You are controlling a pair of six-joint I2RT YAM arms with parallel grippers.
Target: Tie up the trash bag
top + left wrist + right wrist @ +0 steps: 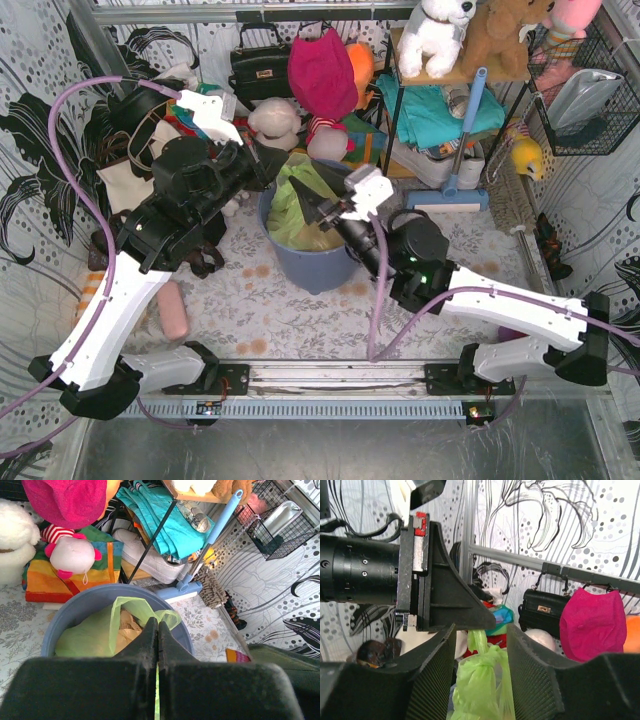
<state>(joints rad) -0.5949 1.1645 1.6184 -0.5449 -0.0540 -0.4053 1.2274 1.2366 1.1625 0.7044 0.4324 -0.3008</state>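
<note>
At centre of the table, the round blue-grey bin stands upright w/ the trash bag inside it: thin lime-green plastic filling the bin and rising above the rim. Crumpled copper-brown paper sits inside the bag, seen past a green fold in left wrist view. Far right, a wire basket on the wall holds a pale grey item, too small to ID.

Bag's top is gathered into a narrow neck that runs straight up from the bin. Its long axis is vertical in right wrist view, free end uppermost. Partway up there's a bunched lump; knot or just a gather, can't tell.

Left gripper has its fingers pressed together w/ a sliver of green film between them, pinching the top end of that neck. Right gripper is partly open, one finger each side of the neck, approx level w/ the lump. Whether it contacts the plastic is unclear.

Bag's lower part is hidden by the bin wall. In top view both wrists overlap the bin's mouth, so the neck is mostly covered. Left wrist cam's own fingers block the bottom half of its frame. Right wrist view cuts the bag off just below the lump.
</note>
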